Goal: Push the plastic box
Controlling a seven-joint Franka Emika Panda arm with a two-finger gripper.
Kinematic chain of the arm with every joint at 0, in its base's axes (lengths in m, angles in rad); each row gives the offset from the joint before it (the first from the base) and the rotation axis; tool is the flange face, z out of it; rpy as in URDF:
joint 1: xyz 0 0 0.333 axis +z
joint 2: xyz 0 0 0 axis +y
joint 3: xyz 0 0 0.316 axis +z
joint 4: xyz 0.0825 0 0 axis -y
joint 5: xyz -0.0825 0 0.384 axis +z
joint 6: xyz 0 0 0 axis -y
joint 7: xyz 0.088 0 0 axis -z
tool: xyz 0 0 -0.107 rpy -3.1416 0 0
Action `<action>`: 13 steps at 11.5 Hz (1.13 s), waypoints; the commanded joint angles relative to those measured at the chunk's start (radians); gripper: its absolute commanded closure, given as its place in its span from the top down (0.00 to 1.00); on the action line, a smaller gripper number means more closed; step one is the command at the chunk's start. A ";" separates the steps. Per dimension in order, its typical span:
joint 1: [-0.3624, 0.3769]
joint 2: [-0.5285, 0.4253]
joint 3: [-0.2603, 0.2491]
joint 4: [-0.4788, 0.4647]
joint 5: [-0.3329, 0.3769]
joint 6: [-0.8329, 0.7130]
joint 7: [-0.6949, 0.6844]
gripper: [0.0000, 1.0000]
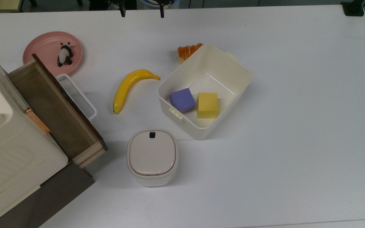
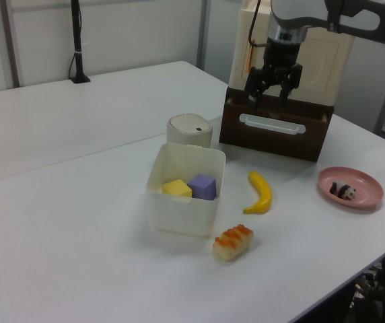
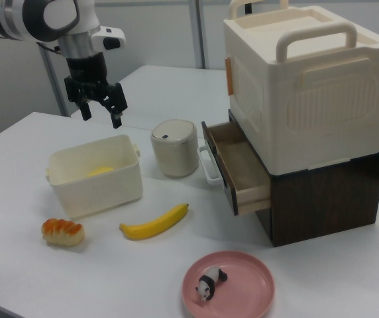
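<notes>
**A:** Where does your gripper [image 3: 101,109] stand?

**B:** You have it up in the air, fingers pointing down and spread apart with nothing between them; in the right view it hangs above and behind the plastic box [image 3: 95,183], well clear of its rim; in the top view its two fingertips [image 1: 123,13] poke in at the upper edge.

**A:** And the box itself?

**B:** You will find the plastic box on the white table [image 1: 296,126], turned at an angle in the top view; inside it lie a purple cube [image 1: 182,100] and a yellow cube [image 1: 207,105], just beside each other; a bread roll [image 1: 187,51] lies against its far corner in the top view.

**A:** What lies around it?

**B:** On the top view's left a banana [image 1: 128,87] lies near the box; a small white bin [image 1: 152,156] with a beige lid stands just below it; further left you see a pink plate [image 1: 40,47] bearing a panda figure [image 1: 64,54], and a dark brown cabinet [image 1: 8,158] with its wooden drawer [image 1: 55,110] pulled open.
</notes>
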 commanded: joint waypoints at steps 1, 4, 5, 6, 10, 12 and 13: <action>0.012 0.007 -0.020 0.028 0.021 -0.038 -0.017 1.00; 0.012 0.007 -0.020 0.026 0.023 -0.036 -0.018 1.00; 0.012 0.007 -0.020 0.026 0.023 -0.034 -0.020 1.00; 0.012 0.007 -0.020 0.026 0.023 -0.033 -0.026 1.00; -0.003 0.007 -0.014 0.017 0.018 -0.028 -0.220 1.00; -0.008 0.007 -0.012 0.010 0.013 -0.027 -0.349 1.00; -0.008 0.007 -0.010 -0.004 0.009 -0.013 -0.418 1.00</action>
